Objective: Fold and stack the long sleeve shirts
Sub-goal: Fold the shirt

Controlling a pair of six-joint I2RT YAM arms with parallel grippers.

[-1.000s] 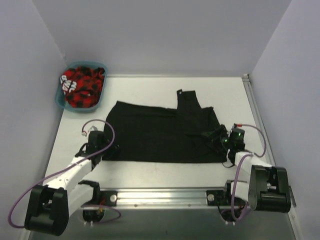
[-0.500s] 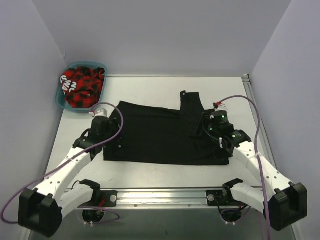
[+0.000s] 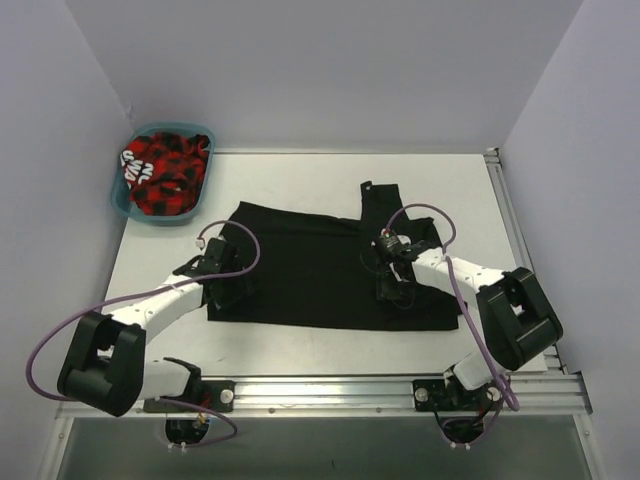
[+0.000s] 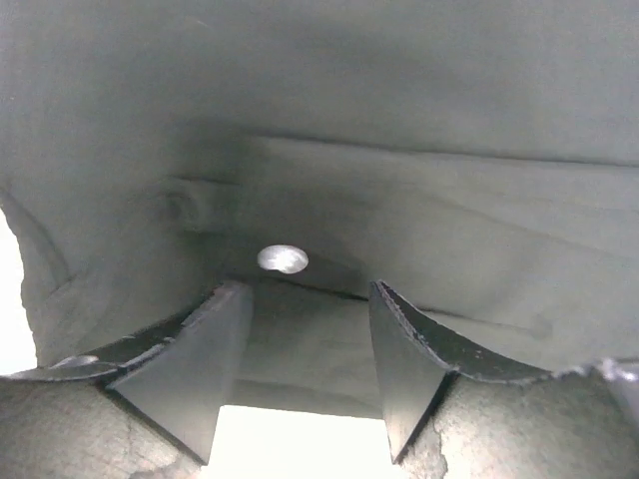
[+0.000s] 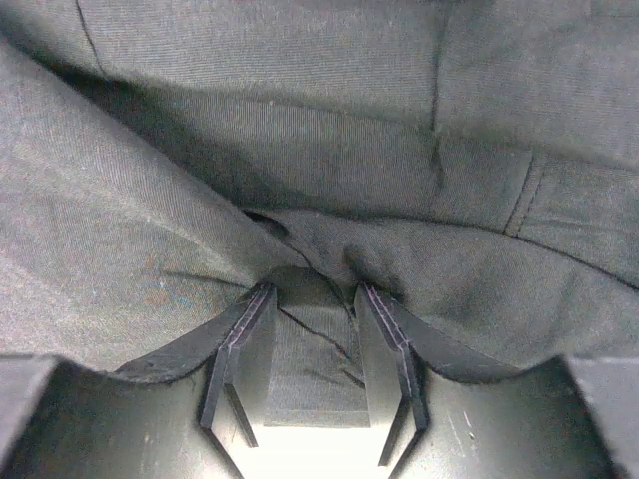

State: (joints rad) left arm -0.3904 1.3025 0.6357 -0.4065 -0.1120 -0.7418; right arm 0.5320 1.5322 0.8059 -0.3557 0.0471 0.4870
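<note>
One black long sleeve shirt (image 3: 310, 270) lies spread flat mid-table, a sleeve end poking out at its far edge (image 3: 375, 195). My left gripper (image 3: 228, 280) sits at the shirt's left edge. In the left wrist view it (image 4: 308, 289) is open, with the cloth's edge lying between the fingers and a pale button (image 4: 283, 259) just beyond the tips. My right gripper (image 3: 392, 285) is down on the shirt's right part. Seen from the right wrist it (image 5: 315, 289) is open but narrow, a raised fold of black cloth (image 5: 310, 349) between its fingers.
A teal basket (image 3: 120, 195) holding red-and-black cloth (image 3: 165, 170) stands at the back left corner. A metal rail (image 3: 320, 390) runs along the near edge. Walls close in the left, back and right sides.
The left gripper came in onto the shirt's left edge, and its jaws stand wider than a second ago. The right gripper moved left from the shirt's near right corner and its jaws narrowed.
</note>
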